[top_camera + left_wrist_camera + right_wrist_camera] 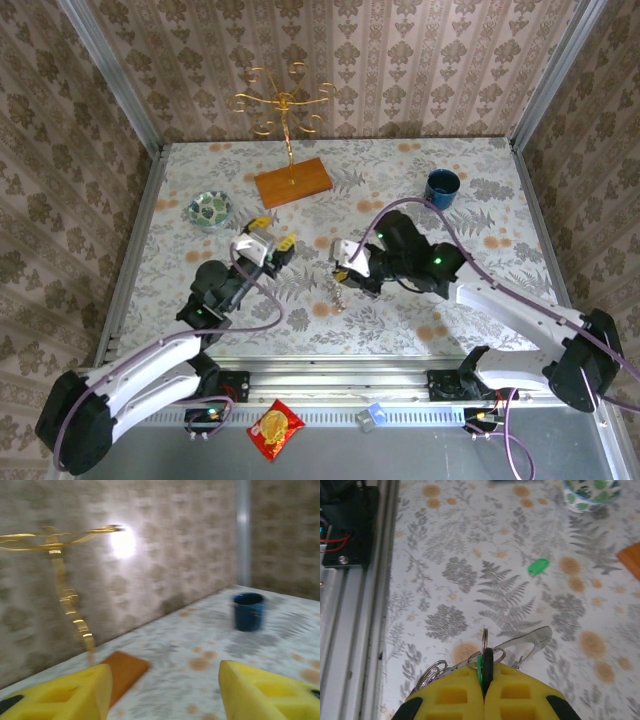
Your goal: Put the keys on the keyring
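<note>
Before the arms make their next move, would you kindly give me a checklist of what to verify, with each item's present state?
1. Right gripper shut on one small green-headed key: ok.
2. Flat grey metal keyring beside that grip: ok. Whether the held key is threaded on it: cannot tell.
3. Small green oval tag on the ring: not ok, it lies loose on the floral tabletop.
4. Left gripper open, nothing between its yellow foam fingers: ok.
5. Left gripper pointed at the loose tag: not ok, its camera faces the blue cup and gold wire stand.
</note>
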You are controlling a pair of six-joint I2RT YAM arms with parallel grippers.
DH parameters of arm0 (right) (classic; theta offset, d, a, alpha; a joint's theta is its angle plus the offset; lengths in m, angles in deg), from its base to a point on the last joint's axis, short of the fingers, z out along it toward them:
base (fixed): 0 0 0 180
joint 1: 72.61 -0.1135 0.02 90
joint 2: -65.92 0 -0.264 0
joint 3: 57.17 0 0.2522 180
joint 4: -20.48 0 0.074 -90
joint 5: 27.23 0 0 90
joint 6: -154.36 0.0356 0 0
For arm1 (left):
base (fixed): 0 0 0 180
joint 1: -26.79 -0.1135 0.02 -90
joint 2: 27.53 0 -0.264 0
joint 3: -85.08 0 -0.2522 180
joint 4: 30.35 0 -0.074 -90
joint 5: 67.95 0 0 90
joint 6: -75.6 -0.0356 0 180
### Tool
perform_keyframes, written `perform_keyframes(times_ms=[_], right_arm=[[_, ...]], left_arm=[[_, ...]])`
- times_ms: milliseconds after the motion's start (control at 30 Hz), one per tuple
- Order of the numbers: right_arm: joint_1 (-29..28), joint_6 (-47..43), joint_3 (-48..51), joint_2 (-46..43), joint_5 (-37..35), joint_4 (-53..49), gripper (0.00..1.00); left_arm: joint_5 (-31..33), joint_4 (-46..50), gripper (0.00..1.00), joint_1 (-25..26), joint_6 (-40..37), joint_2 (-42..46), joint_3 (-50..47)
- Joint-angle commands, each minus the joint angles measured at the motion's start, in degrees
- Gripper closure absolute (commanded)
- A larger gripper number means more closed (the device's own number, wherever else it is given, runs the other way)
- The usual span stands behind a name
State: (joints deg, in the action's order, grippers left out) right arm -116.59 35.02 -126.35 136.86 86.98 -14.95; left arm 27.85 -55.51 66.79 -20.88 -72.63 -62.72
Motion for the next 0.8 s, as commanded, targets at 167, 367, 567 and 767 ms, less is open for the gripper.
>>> perform_keyframes(times_ms=[167, 367, 567, 767], right_arm=[[-7.7, 15.6, -6.1, 12.3, 9.9, 19.8, 1.00], [-7.4, 15.0, -7.0, 18.3, 5.7, 20.2, 1.00], [-2.8, 7.3, -6.0, 20.3, -1.0, 11.5, 1.00], [2.2, 0.1, -3.7, 21.1, -8.2, 4.0, 1.00]], left_arm=[[26.5, 4.0, 0.37, -2.7, 2.6, 12.0, -2.5], [26.5, 6.7, 0.35, -4.6, 5.3, 13.9, -3.0], [25.5, 9.8, 0.35, -5.3, 7.2, 12.5, -2.4], [24.5, 10.9, 0.34, -5.6, 7.9, 10.6, -2.3]])
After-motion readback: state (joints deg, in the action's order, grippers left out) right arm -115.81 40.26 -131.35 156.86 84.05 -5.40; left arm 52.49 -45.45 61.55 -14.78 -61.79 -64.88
